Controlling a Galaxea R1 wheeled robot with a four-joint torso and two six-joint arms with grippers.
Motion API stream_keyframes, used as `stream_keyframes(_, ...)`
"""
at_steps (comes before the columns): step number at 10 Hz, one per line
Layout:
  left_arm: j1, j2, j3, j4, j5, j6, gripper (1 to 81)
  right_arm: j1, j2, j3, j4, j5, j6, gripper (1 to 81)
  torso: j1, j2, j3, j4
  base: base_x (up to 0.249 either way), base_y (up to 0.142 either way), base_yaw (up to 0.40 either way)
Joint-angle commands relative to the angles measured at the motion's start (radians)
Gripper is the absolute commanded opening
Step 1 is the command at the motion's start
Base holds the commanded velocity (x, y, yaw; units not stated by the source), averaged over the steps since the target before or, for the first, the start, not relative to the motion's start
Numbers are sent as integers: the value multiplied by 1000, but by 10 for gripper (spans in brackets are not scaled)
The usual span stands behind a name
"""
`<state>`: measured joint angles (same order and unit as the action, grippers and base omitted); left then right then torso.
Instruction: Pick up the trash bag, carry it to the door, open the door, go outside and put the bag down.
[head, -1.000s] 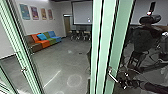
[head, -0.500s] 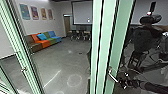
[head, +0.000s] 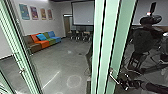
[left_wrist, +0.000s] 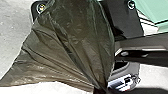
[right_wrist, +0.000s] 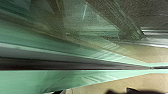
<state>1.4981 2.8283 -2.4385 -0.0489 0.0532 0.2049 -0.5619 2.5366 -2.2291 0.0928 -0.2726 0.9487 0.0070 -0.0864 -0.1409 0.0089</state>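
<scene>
One bag (left_wrist: 75, 45), dark and creased, spreads in front of the left wrist camera above pale floor (left_wrist: 12, 30); its folds run together into one narrow neck at the left gripper (left_wrist: 99, 89). Whether that gripper is clenched on the plastic, I cannot tell.

The right gripper (head: 125, 83) is at the right of the head view, just beside one handle (head: 115, 78) on the green-framed door (head: 118, 42). I cannot tell if it grasps the handle or is released. In the right wrist view the green framing runs very close, with one dark strip (right_wrist: 62, 65) along it. A second handle (head: 22, 71) sits on the left frame (head: 18, 50).

Between the frames are one sofa (head: 41, 44) in four colours, one blue cushion (head: 41, 37) on it, four posters (head: 33, 13) on the wall above and one screen (head: 83, 13); the chairs (head: 80, 35) under it are too blurred to count.
</scene>
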Motion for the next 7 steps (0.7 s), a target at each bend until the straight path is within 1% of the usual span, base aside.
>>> stream_keyframes(1,-37,-12,9,-6,63,1,10,127,-100,-92,-15,-43,67,811,0,0,0,0,100,0,0)
stream_keyframes(3,-37,-12,9,-8,71,1,10,124,-102,-92,-13,-43,68,811,-1,0,0,0,88,0,0)
stream_keyframes(5,-37,-12,9,-8,79,1,10,121,-112,-89,-13,-43,68,811,0,0,0,0,0,0,0)
stream_keyframes(6,-37,-12,9,-8,79,1,10,118,-115,-87,-13,-43,67,811,0,1,-82,-26,0,0,0)
stream_keyframes(7,-37,-12,9,-8,79,1,10,118,-122,-85,-13,-43,68,811,0,1,-95,-2,0,0,0)
